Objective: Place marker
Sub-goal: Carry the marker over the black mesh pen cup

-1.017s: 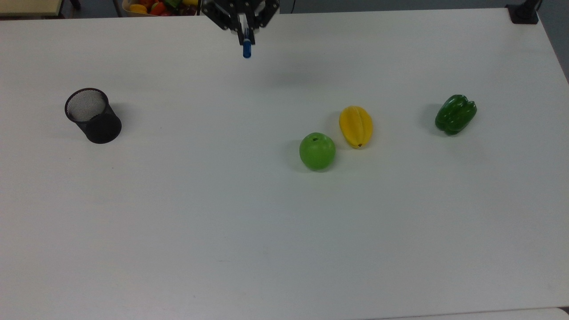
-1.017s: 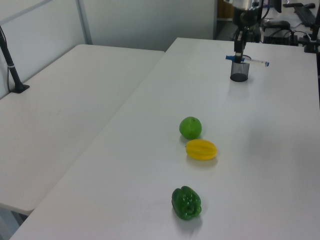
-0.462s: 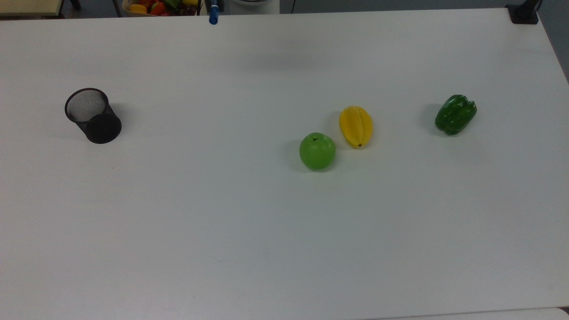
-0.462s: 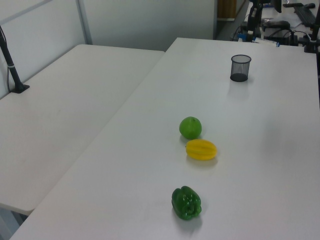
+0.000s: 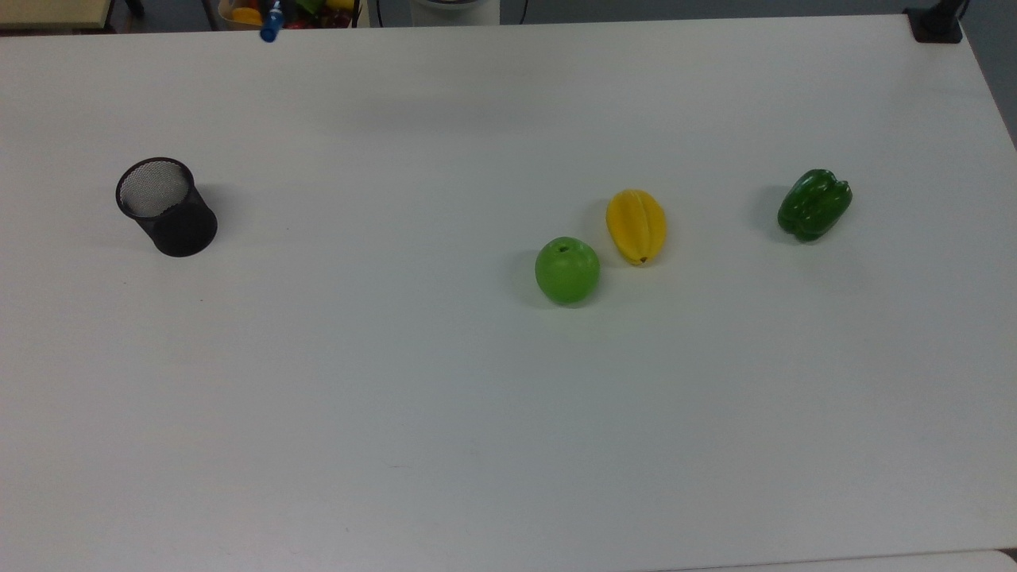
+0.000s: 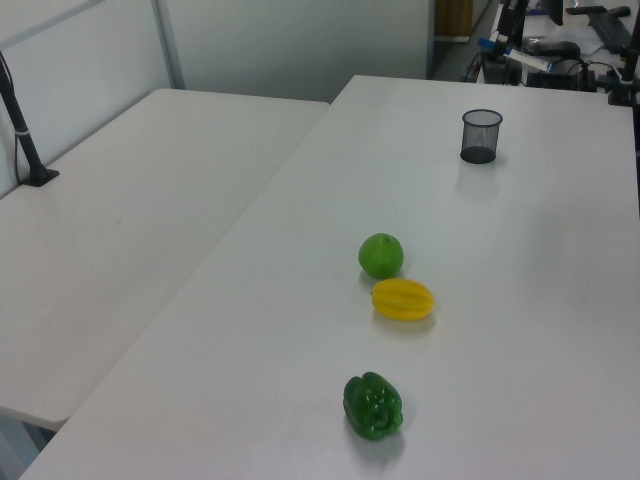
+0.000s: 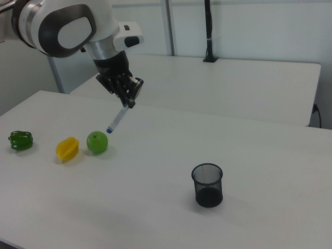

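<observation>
The marker (image 7: 117, 119) is hanging tilted, blue cap up, in the tool (image 7: 127, 100), whose fingers are clamping its upper end, above the desk (image 7: 155, 207); in the top view its cap (image 5: 271, 32) is poking in at the far edge. It is sitting further toward the top view's left than half a second ago, nearer the cup's side. The white desk is carrying one mesh cup (image 5: 165, 206), one apple (image 5: 566, 270), one starfruit (image 5: 636, 226) and one pepper (image 5: 813, 204). A second white desk (image 6: 130, 230) is standing alongside, with pale walls behind.
</observation>
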